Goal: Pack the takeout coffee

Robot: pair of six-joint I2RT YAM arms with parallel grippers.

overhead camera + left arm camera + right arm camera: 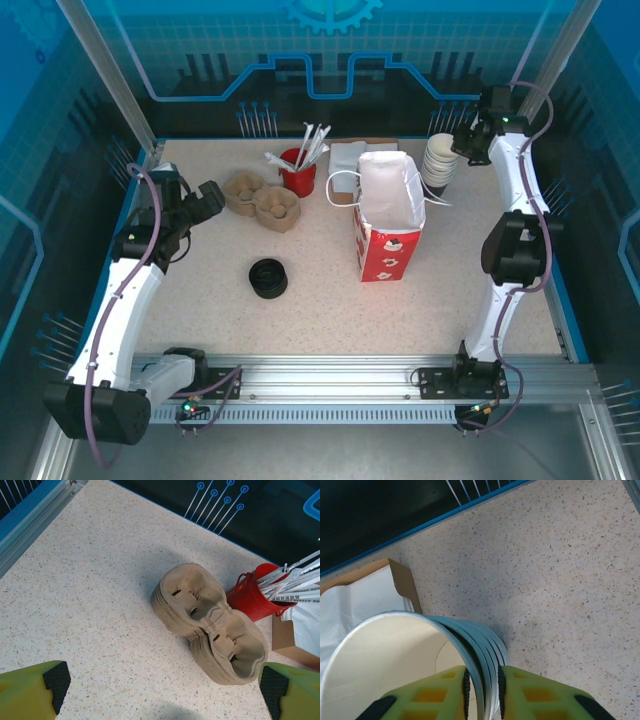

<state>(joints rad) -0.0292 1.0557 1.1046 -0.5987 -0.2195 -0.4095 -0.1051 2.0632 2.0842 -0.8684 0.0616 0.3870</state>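
Yellow right end effector (482, 687) closes on the stacked paper cups' (420, 655) thin rim.

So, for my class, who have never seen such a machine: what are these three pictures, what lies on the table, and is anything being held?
These are two white robot arms bolted at the table's near edge, each ending in a two-finger pincer. One picture looks down from above; the other two come from cameras on each wrist. On the speckled table stand a red-and-white bag, a stack of pulp cup carriers, a red bucket of wrapped straws, a black ring-shaped piece and a stack of lidless cups. The right pincer is closing on, but not yet gripping, the top cup's rim. The left pincer hangs open above the carriers, holding nothing.
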